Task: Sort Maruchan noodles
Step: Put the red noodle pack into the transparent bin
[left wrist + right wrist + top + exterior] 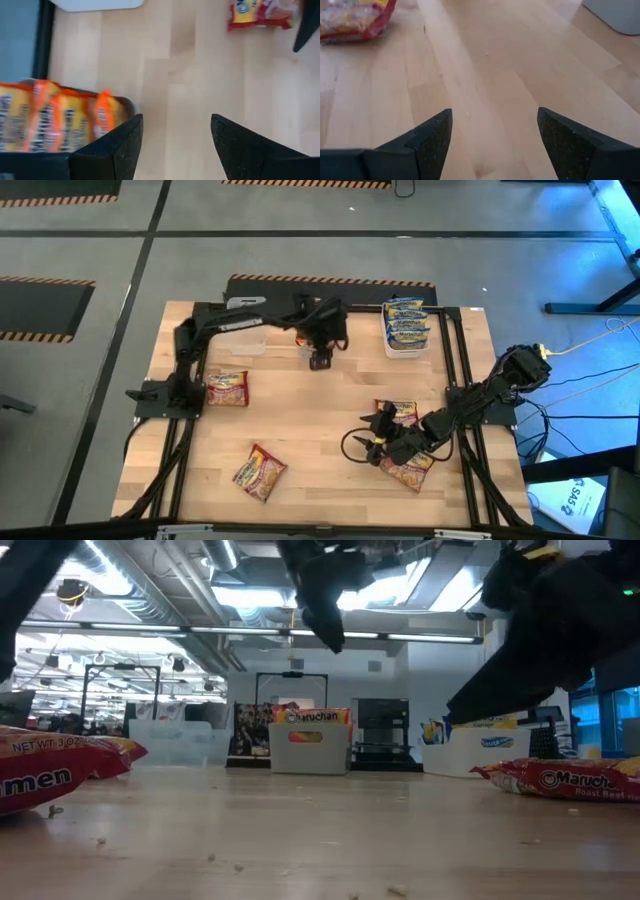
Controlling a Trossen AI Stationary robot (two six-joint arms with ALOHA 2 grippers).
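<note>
Four red Maruchan noodles lay loose on the bench. Left gripper and right gripper both hung with fingers open, empty. Packets looked light, crinkly, slippery; pinching an edge seemed best

You've got a wooden table with three clear tubs. One sits far right, another far left, the third between them.

Even overhead light; ceiling lamps glare in low view; wrist views soft, near fingers blurred.
</note>
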